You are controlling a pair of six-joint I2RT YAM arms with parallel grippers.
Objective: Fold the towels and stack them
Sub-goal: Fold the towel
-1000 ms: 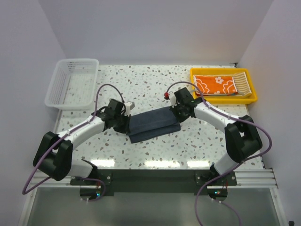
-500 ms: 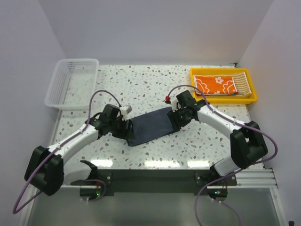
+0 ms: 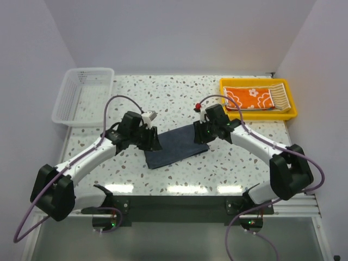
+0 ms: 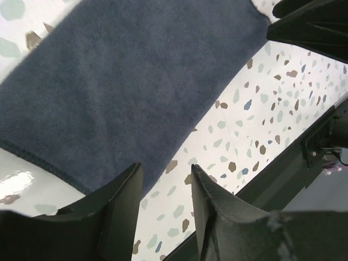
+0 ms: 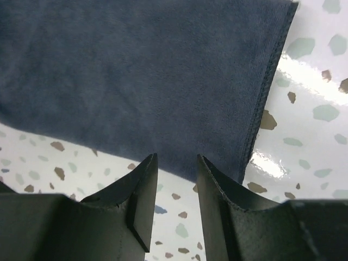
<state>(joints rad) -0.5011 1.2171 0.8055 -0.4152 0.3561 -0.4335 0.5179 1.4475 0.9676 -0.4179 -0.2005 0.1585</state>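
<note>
As the towel (image 3: 174, 147) lies, its length slants far-right.

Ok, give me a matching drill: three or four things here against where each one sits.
Things: 1 dark blue towel; 2 orange towel; 3 white basket; 4 yellow tray.
Places: A far left corner; B flat in the middle; C far right corner; D inside the tray.
Pairs: 1-B; 2-D; 3-A; 4-C.
</note>
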